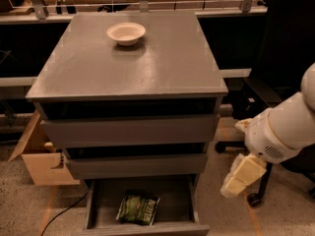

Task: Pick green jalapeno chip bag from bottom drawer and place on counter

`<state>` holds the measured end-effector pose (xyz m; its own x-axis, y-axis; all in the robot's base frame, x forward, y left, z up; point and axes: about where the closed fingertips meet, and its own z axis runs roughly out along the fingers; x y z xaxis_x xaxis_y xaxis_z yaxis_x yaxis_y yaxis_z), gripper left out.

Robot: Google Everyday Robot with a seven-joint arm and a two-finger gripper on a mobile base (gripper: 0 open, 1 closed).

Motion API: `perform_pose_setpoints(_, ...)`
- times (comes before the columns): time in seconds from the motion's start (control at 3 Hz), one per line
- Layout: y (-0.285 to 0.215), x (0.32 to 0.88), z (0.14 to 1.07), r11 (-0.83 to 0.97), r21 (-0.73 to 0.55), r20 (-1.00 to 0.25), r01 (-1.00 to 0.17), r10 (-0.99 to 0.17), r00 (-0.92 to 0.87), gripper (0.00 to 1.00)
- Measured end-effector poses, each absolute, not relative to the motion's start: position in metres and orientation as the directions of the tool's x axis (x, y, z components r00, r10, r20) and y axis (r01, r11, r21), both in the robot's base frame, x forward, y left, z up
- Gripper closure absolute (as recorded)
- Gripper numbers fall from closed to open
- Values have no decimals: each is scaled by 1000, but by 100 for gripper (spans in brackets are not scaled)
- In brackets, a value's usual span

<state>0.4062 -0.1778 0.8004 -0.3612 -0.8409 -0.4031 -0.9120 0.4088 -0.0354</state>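
Note:
The green jalapeno chip bag (139, 208) lies flat on the floor of the bottom drawer (173, 200), which is pulled open at the foot of the grey cabinet. The two shallower drawers above it are slightly ajar. The counter (147, 70) holds only a white bowl (126, 33) near its back. My gripper (242, 177), cream-coloured on a white arm, hangs to the right of the cabinet. It is level with the middle drawer, above and right of the bag, and touches nothing.
A black office chair (285, 58) stands close behind my arm on the right, its caster (254, 199) on the floor below the gripper. An open cardboard box (42, 163) sits left of the cabinet. A cable (64, 211) runs over the speckled floor. A tan desk lies behind.

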Motion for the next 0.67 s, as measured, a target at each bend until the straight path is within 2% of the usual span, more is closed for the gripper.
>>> perform_pose_setpoints(0.33,-152,405,742,451,42,-494,-892,-767,-411,0)
perform_pose_setpoints(0.67,-152,405,742,451,42,-494,-892,-767,-411,0)
